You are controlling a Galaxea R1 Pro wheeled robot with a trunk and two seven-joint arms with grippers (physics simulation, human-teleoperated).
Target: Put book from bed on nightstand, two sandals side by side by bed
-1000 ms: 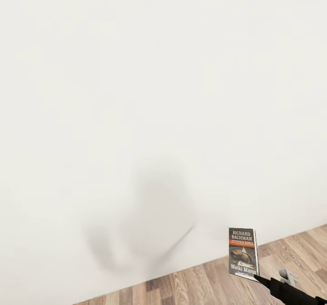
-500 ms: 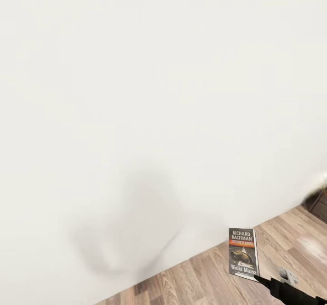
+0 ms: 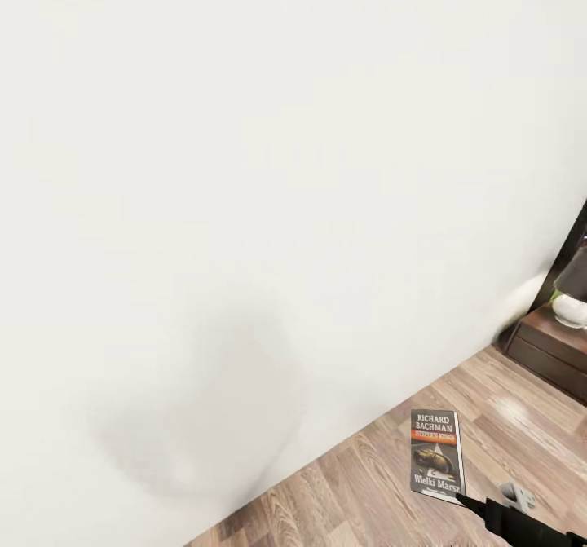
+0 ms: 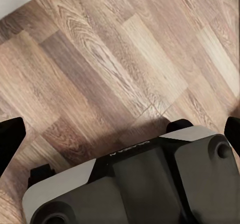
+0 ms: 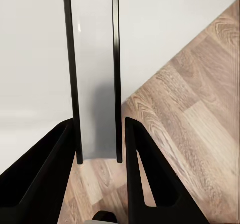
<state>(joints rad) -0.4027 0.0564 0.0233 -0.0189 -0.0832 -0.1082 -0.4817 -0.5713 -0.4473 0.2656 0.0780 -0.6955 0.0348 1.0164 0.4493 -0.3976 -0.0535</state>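
Note:
The book (image 3: 437,452) stands upright in the air at the lower right of the head view, its "RICHARD BACHMAN" cover facing me. My right gripper (image 3: 470,501) is shut on its lower edge. In the right wrist view the book (image 5: 95,83) shows edge-on between the two black fingers (image 5: 141,174). A dark-brown nightstand (image 3: 551,350) shows at the right edge of the head view, against the white wall. My left gripper (image 4: 122,129) hangs open over the wood floor, holding nothing. The bed and the sandals are out of view.
A white wall (image 3: 244,205) stands close ahead and meets the wood-plank floor (image 3: 367,490) along a slanted line. A white rounded object (image 3: 569,309) sits on the nightstand. My grey base (image 4: 135,184) shows below the left gripper.
The head view has swung: the wall's foot has shifted left and the nightstand has come in at the right edge. The book and right gripper keep their place in the picture.

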